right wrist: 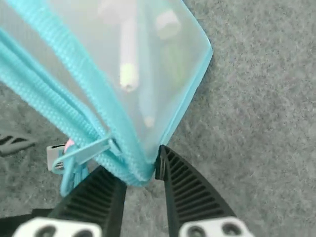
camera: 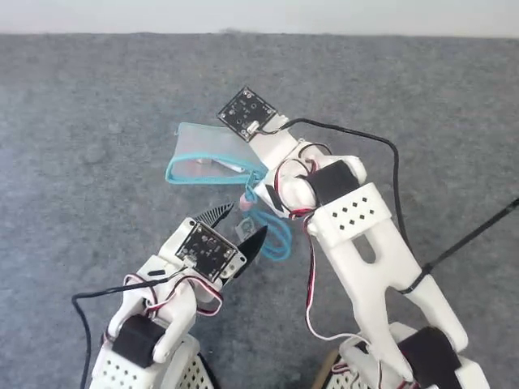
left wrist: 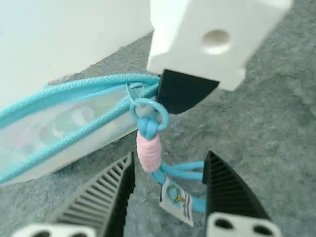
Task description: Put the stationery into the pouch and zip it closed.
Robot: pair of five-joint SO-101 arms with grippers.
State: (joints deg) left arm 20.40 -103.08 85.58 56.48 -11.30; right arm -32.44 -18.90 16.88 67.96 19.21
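A translucent pouch (camera: 203, 146) with a teal zipper hangs above the grey carpet, its mouth gaping. Pens (right wrist: 128, 49) and other stationery show through its side. My right gripper (right wrist: 136, 170) is shut on the pouch's end (right wrist: 143, 163), right beside the zipper slider (right wrist: 89, 150). From the slider hangs a teal cord with a pink bead (left wrist: 148, 150) and a small tag (left wrist: 177, 200). My left gripper (left wrist: 169, 158) is open, one finger on each side of the bead without touching it. In the high view the left gripper (camera: 237, 228) sits just below the right gripper (camera: 258, 188).
The teal cord loop (camera: 276, 235) hangs above the carpet between the two arms. Black cables (camera: 389, 154) run off the right arm. Bare carpet (camera: 81, 121) spreads to the left and behind the pouch.
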